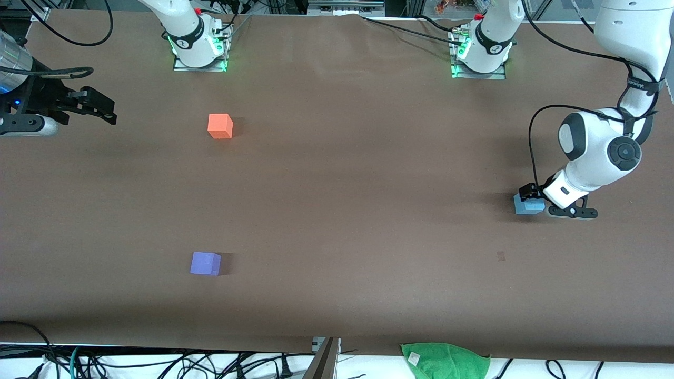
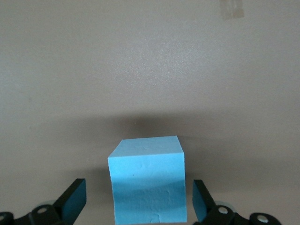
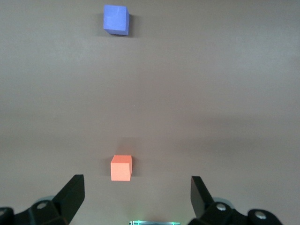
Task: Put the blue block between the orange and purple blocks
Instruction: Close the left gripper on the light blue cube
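Note:
The blue block (image 1: pixel 526 206) sits on the brown table near the left arm's end. My left gripper (image 1: pixel 532 197) is down around it, open. In the left wrist view the blue block (image 2: pixel 147 183) stands between the two fingers with a gap on each side of my left gripper (image 2: pixel 139 201). The orange block (image 1: pixel 220 126) lies toward the right arm's end. The purple block (image 1: pixel 205 263) lies nearer the front camera than the orange one. My right gripper (image 1: pixel 100 108) waits open and empty over the right arm's end of the table. The right wrist view shows my right gripper (image 3: pixel 136 197), the orange block (image 3: pixel 121 168) and the purple block (image 3: pixel 116 19).
A green cloth (image 1: pixel 445 359) lies at the table's front edge. A small piece of tape (image 1: pixel 501 256) is stuck to the table near the blue block and also shows in the left wrist view (image 2: pixel 232 8). Cables hang along the front edge.

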{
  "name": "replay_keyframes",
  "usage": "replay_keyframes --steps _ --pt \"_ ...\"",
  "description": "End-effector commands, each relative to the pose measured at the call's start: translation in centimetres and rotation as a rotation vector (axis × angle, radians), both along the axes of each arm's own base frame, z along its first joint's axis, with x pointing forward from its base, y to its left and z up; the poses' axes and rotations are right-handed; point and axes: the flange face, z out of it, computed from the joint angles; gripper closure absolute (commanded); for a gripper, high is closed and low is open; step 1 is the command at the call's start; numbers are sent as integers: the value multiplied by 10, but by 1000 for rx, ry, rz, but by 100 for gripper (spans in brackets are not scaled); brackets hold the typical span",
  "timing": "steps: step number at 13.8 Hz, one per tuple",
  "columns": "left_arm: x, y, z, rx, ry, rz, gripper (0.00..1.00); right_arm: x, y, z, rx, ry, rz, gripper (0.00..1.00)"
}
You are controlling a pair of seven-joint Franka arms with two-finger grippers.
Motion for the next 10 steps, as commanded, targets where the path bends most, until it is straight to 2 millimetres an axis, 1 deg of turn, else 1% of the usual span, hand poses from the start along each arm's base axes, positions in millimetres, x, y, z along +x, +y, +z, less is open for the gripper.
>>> replay_keyframes --steps 1,2,3,4,5,6,7,8,9,10 --pt "-2 4 -12 -34 -10 23 0 -2 -5 -1 -8 20 -2 0" --pt "-2 4 -16 -53 -6 49 0 -1 -5 -1 -6 11 0 0" --pt "-3 4 -20 -64 -2 66 15 -1 -4 -1 -5 9 1 0" --pt "-4 4 -22 -68 1 73 41 -2 -1 -1 -8 12 3 0" --pt "-4 4 -22 -68 1 75 62 -2 0 -1 -8 14 4 0" --pt "-4 4 -20 -68 2 79 78 -2 -2 -1 -6 12 4 0" --pt "-3 3 -16 -69 1 82 85 -2 -2 -1 -6 12 4 0" --pt "-1 1 -6 -72 -2 83 88 -2 -2 -1 -6 14 4 0" --pt "0 -8 6 -83 15 70 88 -2 -2 -1 -6 15 4 0" --pt "1 -19 23 -94 31 77 88 -2 -3 -1 -6 14 6 0"
